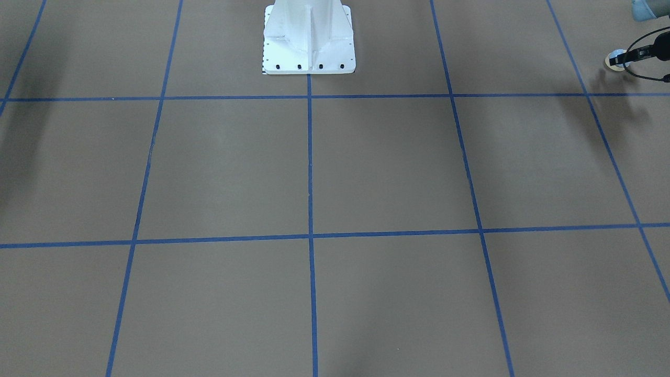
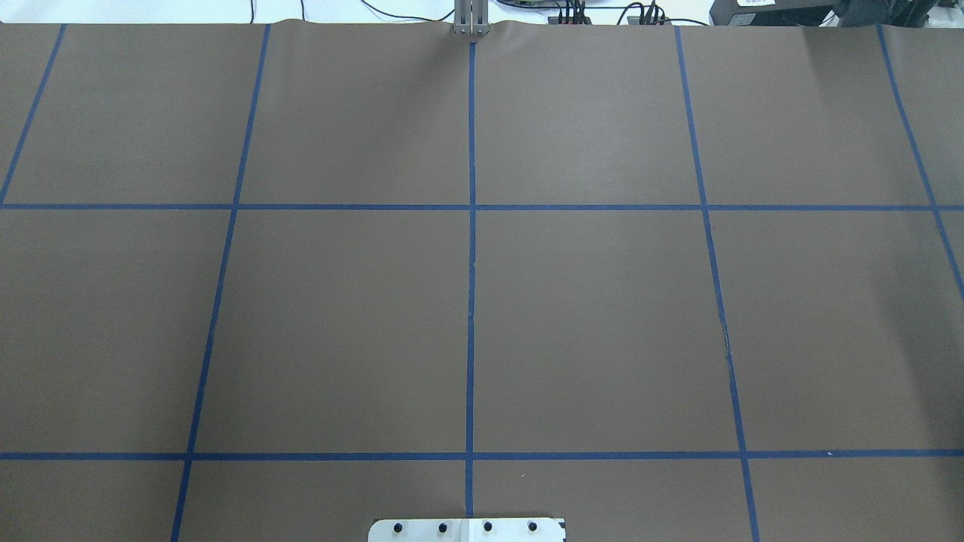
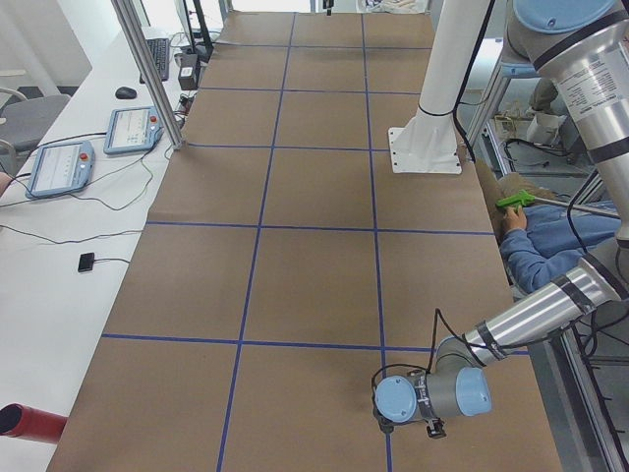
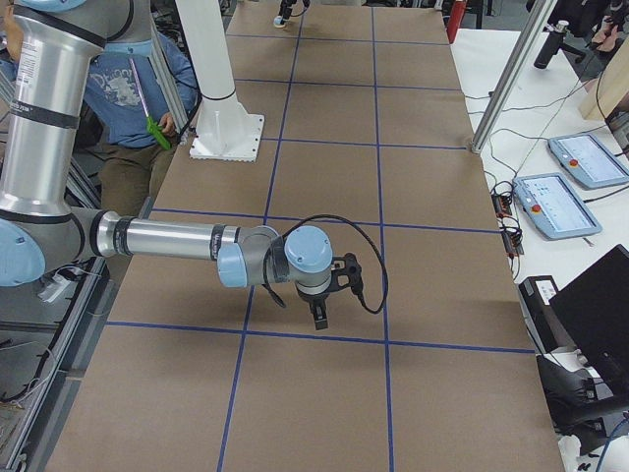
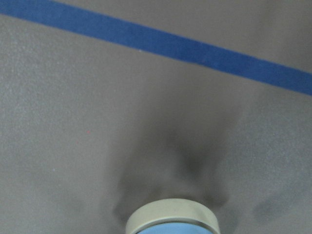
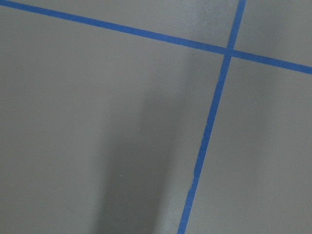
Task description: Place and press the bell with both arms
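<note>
The bell (image 1: 616, 58) is at the far right edge of the front-facing view, light-blue dome with cream base, standing upright. My left gripper (image 1: 631, 54) is black and is open just above the bell, which sits on the brown table. The left wrist view shows the bell's cream base and blue dome (image 5: 170, 222) at the bottom edge, with its shadow on the table; no fingers show there. My right gripper (image 4: 320, 307) hangs well above the table near a tape line. It shows only in the exterior right view, and it is open.
The white pedestal base (image 1: 309, 47) stands at the robot's side of the brown table, which is marked with a blue tape grid (image 2: 471, 301). A seated person in blue holds a green tool (image 3: 516, 200) beside the table. Teach pendants (image 3: 59, 167) lie on the side bench.
</note>
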You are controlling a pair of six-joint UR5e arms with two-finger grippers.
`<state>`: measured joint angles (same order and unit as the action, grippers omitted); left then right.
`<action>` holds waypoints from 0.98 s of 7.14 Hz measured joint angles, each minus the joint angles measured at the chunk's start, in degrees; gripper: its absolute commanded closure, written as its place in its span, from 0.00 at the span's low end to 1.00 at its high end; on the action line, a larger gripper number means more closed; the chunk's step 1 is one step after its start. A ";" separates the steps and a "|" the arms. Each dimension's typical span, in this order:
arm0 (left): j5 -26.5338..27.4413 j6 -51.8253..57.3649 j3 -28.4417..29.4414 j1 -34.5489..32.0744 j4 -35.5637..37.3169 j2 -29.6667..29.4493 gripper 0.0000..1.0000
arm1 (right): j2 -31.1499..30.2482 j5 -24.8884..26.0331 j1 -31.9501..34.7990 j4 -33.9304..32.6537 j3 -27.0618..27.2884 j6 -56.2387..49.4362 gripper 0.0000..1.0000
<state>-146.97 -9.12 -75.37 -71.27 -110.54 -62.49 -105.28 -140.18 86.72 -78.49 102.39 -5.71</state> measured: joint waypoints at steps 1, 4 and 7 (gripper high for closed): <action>-0.10 0.00 0.09 0.17 -0.02 0.00 0.00 | -0.03 -0.19 -0.03 0.00 0.00 -0.02 0.00; -0.58 0.32 0.12 2.01 -0.03 -0.03 0.00 | -0.09 -0.43 -0.13 -0.04 0.00 -0.14 0.00; -0.68 0.57 0.06 3.81 -0.26 -0.06 0.51 | -0.35 -0.44 -0.21 0.00 0.00 -0.27 0.00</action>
<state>-147.65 -8.54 -75.31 -67.47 -110.80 -62.55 -105.63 -140.63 86.50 -78.49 102.39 -5.99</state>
